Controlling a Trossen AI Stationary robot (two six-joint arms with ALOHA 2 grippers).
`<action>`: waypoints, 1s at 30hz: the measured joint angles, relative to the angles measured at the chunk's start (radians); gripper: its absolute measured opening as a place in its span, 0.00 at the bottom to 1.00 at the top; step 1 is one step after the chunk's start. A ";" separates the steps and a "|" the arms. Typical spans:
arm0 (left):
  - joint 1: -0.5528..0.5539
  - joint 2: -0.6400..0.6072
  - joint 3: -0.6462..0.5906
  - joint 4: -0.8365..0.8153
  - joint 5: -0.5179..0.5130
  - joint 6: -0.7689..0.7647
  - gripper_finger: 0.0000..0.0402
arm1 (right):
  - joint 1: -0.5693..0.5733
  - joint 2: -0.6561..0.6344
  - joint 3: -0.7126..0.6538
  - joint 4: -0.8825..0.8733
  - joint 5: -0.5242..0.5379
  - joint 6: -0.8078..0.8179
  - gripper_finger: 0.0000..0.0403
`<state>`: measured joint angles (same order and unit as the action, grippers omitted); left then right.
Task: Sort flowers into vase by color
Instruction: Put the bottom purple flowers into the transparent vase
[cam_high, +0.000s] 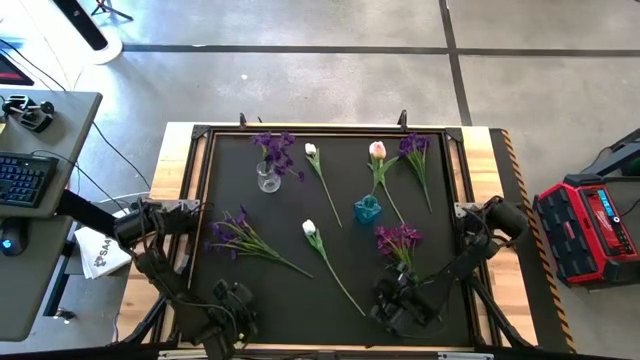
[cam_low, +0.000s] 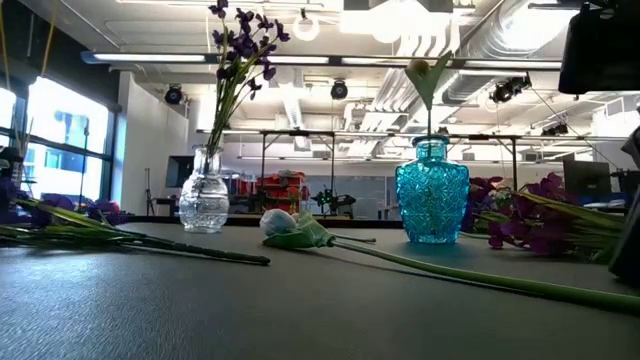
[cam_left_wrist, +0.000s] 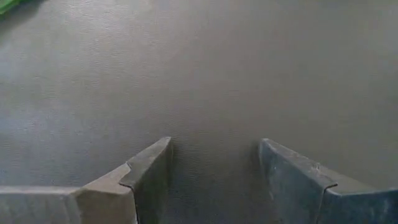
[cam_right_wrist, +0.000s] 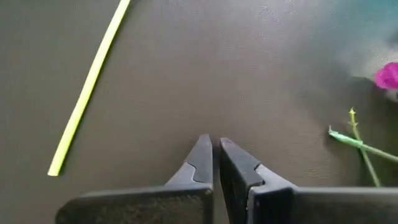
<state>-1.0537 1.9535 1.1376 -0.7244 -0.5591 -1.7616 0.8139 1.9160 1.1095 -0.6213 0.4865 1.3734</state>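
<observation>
Right gripper (cam_right_wrist: 216, 152) low at the mat's (cam_high: 340, 190) near edge, fingers pinched together on nothing, purple sprig (cam_high: 399, 241) just beyond it, white tulip's (cam_high: 327, 254) stem end just beside, left gripper (cam_left_wrist: 214, 168) spread wide over bare mat, purple sprig (cam_high: 240, 236) farther off, clear vase (cam_high: 268, 178) holding purple stems, blue vase (cam_high: 367, 210) holding a pink tulip (cam_high: 378, 155)

Mat (cam_high: 340, 190) dark grey/black, plain, w/ light wood table edge (cam_high: 170, 180). Clear glass vase (cam_high: 268, 178) upper-left center, purple sprig (cam_high: 272, 148) in it. Teal-blue patterned vase (cam_high: 367, 211) center-right, pink tulip (cam_high: 377, 151). White tulips (cam_high: 309, 228), green stems. Other purple sprigs (cam_high: 398, 238) loose. Red case (cam_high: 585, 228) far right.
</observation>
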 joint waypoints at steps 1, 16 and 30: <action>-0.007 0.001 0.007 -0.002 0.001 -0.018 0.57 | 0.005 0.000 0.000 0.006 -0.008 0.004 0.00; -0.052 -0.004 0.131 -0.238 -0.052 -0.208 0.57 | 0.061 0.002 0.037 0.167 -0.058 -0.078 0.00; 0.271 -0.004 0.096 -0.248 0.055 -0.301 0.56 | 0.062 -0.026 0.127 0.124 0.257 -0.380 0.00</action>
<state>-0.7828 1.9495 1.2340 -0.9724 -0.5036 -2.0629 0.8757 1.8904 1.2369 -0.4973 0.7431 0.9935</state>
